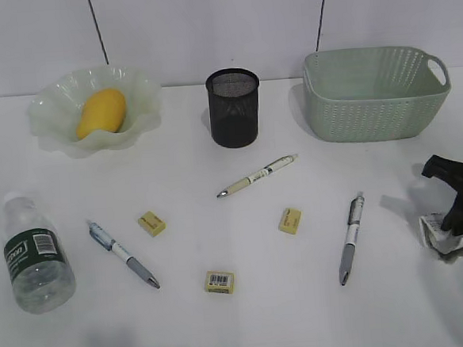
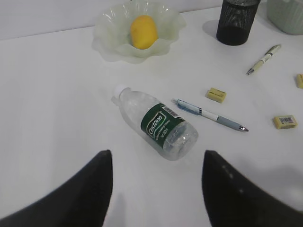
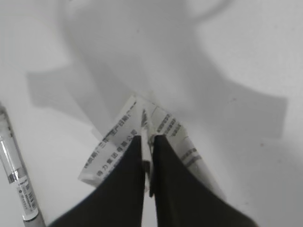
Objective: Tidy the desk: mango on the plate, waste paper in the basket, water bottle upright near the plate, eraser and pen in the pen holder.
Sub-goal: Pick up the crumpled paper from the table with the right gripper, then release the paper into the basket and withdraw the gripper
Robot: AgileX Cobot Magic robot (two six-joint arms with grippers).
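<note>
**Right pincer pinching the paper at the bench edge**

The bench (image 1: 249, 315) is plain white and flat, and a pale wall stands behind it with two thin dark cables going up. Soft shadows of the arms fall on the surface.

At the far right, the right pincer (image 3: 147, 142) is pressed together on the waste paper (image 1: 451, 241), with a fold of the printed sheet caught between the two dark fingers. The paper sits on the bench, in front of the basket (image 1: 373, 92) and apart from it.

The left pincer (image 2: 156, 184) is spread wide and holds nothing; it hangs in front of the water bottle (image 2: 158, 122). The bottle lies on its side. In the exterior view its long axis runs nearly front to back, the white cap pointing to the far side, toward the plate (image 1: 52, 114). The mango (image 1: 100, 111) lies in the plate, its long axis slanted.

The pen holder (image 1: 233, 108) stands upright between plate and basket. Three pens and three erasers lie scattered in front of it.
</note>
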